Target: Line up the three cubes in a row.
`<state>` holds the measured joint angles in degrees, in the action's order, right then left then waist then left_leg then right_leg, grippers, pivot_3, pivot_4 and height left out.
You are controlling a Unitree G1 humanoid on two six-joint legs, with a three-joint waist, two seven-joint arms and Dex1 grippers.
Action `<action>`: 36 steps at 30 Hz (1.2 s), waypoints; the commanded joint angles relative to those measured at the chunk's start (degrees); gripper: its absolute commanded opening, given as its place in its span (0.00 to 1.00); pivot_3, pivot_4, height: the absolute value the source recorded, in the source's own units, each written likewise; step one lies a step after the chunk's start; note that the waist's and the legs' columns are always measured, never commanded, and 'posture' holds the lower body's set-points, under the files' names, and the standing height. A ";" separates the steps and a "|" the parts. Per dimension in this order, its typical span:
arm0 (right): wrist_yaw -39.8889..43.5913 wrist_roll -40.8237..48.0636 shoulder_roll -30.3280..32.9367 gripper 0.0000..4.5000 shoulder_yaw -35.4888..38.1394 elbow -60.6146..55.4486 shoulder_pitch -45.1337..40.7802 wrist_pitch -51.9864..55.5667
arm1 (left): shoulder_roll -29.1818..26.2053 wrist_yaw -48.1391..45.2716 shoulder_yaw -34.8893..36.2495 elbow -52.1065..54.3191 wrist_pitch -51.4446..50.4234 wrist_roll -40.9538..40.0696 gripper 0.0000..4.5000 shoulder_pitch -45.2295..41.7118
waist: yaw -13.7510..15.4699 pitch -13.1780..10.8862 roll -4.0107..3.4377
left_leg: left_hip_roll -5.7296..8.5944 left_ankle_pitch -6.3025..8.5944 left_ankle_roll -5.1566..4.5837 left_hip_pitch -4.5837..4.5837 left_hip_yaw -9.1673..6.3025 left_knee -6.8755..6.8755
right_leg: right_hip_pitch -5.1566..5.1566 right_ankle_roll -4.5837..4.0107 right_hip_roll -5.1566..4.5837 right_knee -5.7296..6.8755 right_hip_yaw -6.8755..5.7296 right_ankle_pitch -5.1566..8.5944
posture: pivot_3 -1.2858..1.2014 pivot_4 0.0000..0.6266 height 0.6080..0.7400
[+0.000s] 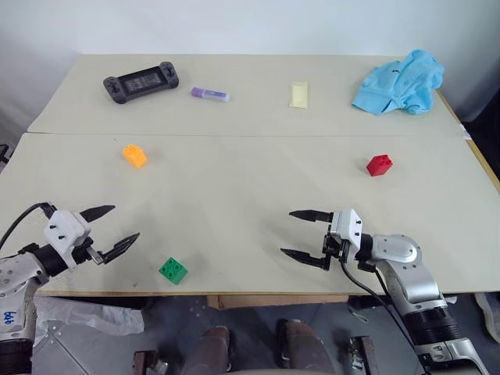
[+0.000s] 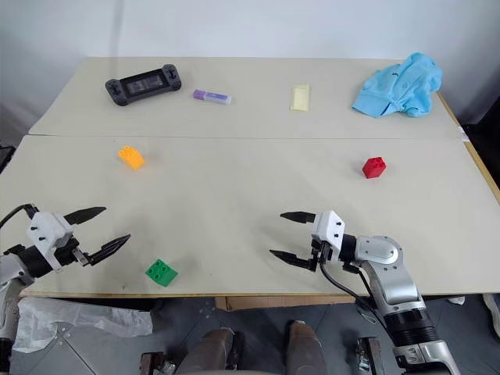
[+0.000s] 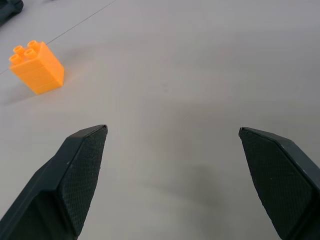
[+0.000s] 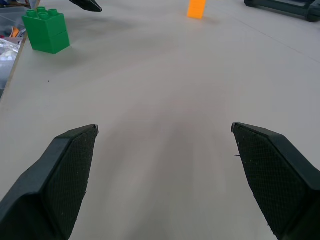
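With both jaws spread wide and empty, I'm hovering my left gripper (image 1: 117, 224) and right gripper (image 1: 295, 233) over the table (image 1: 234, 195). Orange cube (image 1: 134, 155) is sitting far left, green cube (image 1: 173, 270) at the near edge, red cube (image 1: 380, 165) far right, all well apart.

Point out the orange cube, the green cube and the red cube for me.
orange cube (image 1: 134, 155): left eye view, middle of its top face.
green cube (image 1: 173, 270): left eye view, centre of its studded top.
red cube (image 1: 380, 165): left eye view, middle of the brick.

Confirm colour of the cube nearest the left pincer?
Green: the cube sits at the table's near edge by the left pincer. Left eye view shows it best.
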<state>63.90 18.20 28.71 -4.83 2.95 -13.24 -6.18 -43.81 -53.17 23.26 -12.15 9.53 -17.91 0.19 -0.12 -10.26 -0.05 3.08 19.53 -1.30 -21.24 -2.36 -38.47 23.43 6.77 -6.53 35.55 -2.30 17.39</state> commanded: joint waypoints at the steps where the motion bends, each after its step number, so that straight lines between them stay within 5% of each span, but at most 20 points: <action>1: -0.65 0.36 -0.31 1.00 0.38 -1.62 -0.36 -0.72 | -0.28 1.21 0.79 -0.30 1.37 0.15 1.00 -0.54 | 0.00 0.00 0.00 | 0.00 0.00 0.00 0.00 0.00 0.00 | 0.00 0.00 0.00 0.00 0.00 0.00 | 0.52 0.24 1.00; 7: -6.67 2.63 -0.99 1.00 5.62 -3.80 0.61 -0.60 | -0.86 3.65 -1.58 8.47 -15.79 -4.19 1.00 -2.71 | 0.09 0.00 0.00 | 0.02 0.00 0.00 -0.01 -0.01 -0.08 | 0.00 0.00 -0.01 0.08 0.02 0.00 | 0.52 0.24 1.00; 16: -25.22 4.58 -1.85 1.00 23.90 -5.14 6.92 -0.04 | 0.70 -1.64 -10.76 19.91 -18.72 -7.24 1.00 -13.77 | 0.53 0.01 0.00 | 0.08 0.01 0.00 -0.06 -0.12 -0.19 | -0.02 0.01 -0.01 0.11 0.02 0.00 | 0.52 0.24 1.00; 22: -43.80 0.81 -0.58 1.00 34.31 3.05 11.15 11.71 | 4.22 -2.69 -17.23 24.05 -18.96 -6.70 1.00 -16.83 | 0.67 0.02 -0.02 | 0.17 0.00 -0.04 -0.05 -0.03 -0.22 | -0.04 0.01 -0.02 0.18 0.12 -0.01 | 0.52 0.24 1.00; 27: -39.69 0.52 3.32 1.00 32.17 5.61 5.87 11.13 | 5.63 -2.28 -19.68 22.16 -16.07 -3.40 1.00 -16.81 | -1.16 -0.04 -0.15 | -0.07 -0.07 0.04 0.15 0.48 -0.20 | 0.05 0.03 0.19 0.24 0.25 -0.01 | 0.52 0.24 1.00; 36: -40.09 -1.45 6.19 1.00 23.89 17.08 -17.64 24.42 | 6.44 -1.26 -18.92 21.19 -14.50 -2.97 1.00 -17.51 | -1.26 -0.04 -0.15 | -0.17 -0.10 0.03 0.10 0.61 -0.43 | 0.18 0.05 0.20 0.34 0.75 -0.03 | 0.52 0.24 1.00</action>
<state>24.70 16.87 34.84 19.04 18.80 -29.43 16.83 -37.23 -54.68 3.37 8.17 -6.15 -20.94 -17.19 -1.38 -10.30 -0.21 2.92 19.44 -1.29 -21.16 -1.76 -38.91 23.61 6.82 -6.34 35.88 -1.56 17.36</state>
